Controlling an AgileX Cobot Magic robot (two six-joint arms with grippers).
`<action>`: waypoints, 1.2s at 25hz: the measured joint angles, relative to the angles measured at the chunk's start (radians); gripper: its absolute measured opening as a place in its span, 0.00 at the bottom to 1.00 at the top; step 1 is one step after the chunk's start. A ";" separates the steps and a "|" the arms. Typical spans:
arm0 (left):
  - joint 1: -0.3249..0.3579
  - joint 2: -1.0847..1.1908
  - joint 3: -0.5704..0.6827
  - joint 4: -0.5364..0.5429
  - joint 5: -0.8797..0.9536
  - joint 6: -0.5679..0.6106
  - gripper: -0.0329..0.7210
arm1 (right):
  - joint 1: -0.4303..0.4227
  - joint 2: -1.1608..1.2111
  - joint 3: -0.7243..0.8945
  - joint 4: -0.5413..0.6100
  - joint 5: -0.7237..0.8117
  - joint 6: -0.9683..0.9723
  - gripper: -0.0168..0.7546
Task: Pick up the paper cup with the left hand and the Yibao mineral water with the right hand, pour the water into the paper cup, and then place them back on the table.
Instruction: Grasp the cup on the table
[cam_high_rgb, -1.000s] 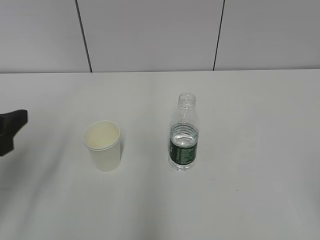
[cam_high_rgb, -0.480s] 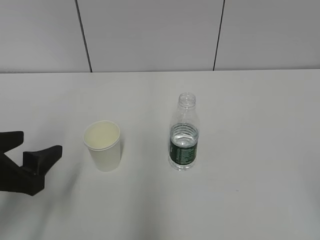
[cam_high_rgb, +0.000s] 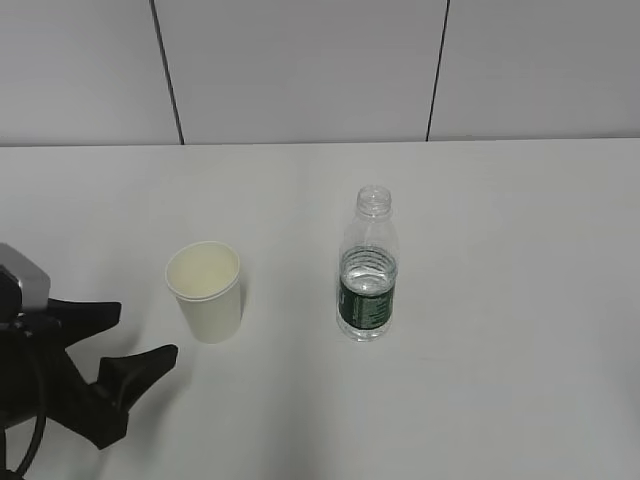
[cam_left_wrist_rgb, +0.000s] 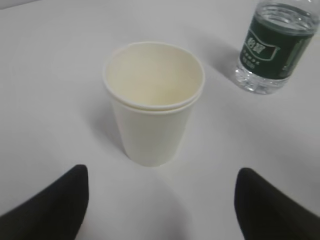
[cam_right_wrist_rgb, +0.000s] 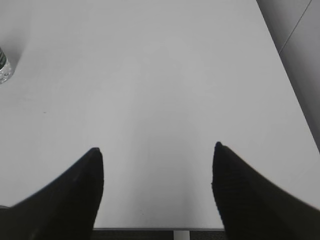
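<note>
The paper cup (cam_high_rgb: 205, 290) stands upright and empty on the white table (cam_high_rgb: 500, 250), left of centre; it also shows in the left wrist view (cam_left_wrist_rgb: 152, 102). The Yibao mineral water (cam_high_rgb: 368, 268), uncapped with a dark green label, stands upright to its right, partly filled; its lower part shows in the left wrist view (cam_left_wrist_rgb: 272, 47). My left gripper (cam_high_rgb: 145, 335) is open and empty, low at the left, short of the cup, with both fingers spread wide (cam_left_wrist_rgb: 160, 175). My right gripper (cam_right_wrist_rgb: 157, 150) is open and empty over bare table at the right; a sliver of the bottle's base (cam_right_wrist_rgb: 3, 67) sits far left.
A grey panelled wall (cam_high_rgb: 300, 70) runs behind the table's far edge. In the right wrist view the table's front edge (cam_right_wrist_rgb: 200, 229) and right edge (cam_right_wrist_rgb: 290, 75) are close by.
My left gripper has come in from the left edge, moving right and toward the front, closer to the cup. Cup and bottle have not moved.
</note>
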 joint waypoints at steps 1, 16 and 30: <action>0.013 0.039 0.000 0.022 -0.054 0.000 0.80 | 0.000 0.000 0.000 0.000 0.000 0.000 0.67; 0.098 0.270 -0.089 0.102 -0.152 0.086 0.78 | 0.000 0.000 0.000 0.000 0.000 0.000 0.67; 0.099 0.364 -0.245 0.183 -0.150 0.086 0.78 | 0.000 0.000 0.000 0.000 0.000 0.000 0.67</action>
